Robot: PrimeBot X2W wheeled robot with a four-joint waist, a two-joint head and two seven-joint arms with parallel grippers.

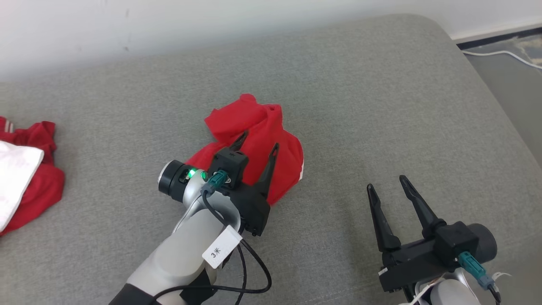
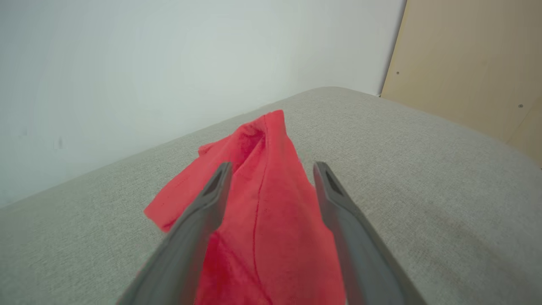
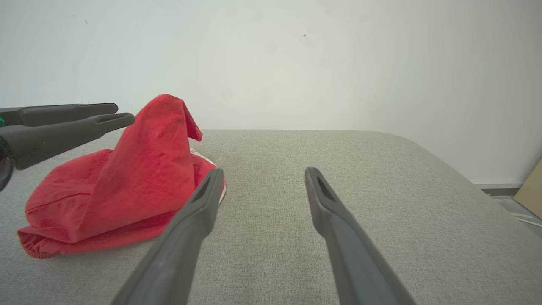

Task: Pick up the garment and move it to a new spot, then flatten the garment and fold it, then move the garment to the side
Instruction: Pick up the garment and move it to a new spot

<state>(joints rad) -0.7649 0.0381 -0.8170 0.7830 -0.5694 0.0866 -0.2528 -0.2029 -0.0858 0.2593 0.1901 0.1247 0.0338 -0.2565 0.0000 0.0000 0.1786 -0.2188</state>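
Left gripper (image 1: pixel 260 140), spread wide and empty, hovers over the red garment (image 1: pixel 250 118): sink onto its peak, then pinch firmly.

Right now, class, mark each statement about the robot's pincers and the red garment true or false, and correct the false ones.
1. The left pincer is open. True.
2. The garment lies flat. False: it sits bunched in a heap, with a peak standing up.
3. The right pincer grips the garment. False: it is open over the bare cushion, apart from the garment.
4. Another red cloth lies at the far left of the head view. True.
5. The garment rests on a wooden table. False: it rests on the grey fabric cushion.
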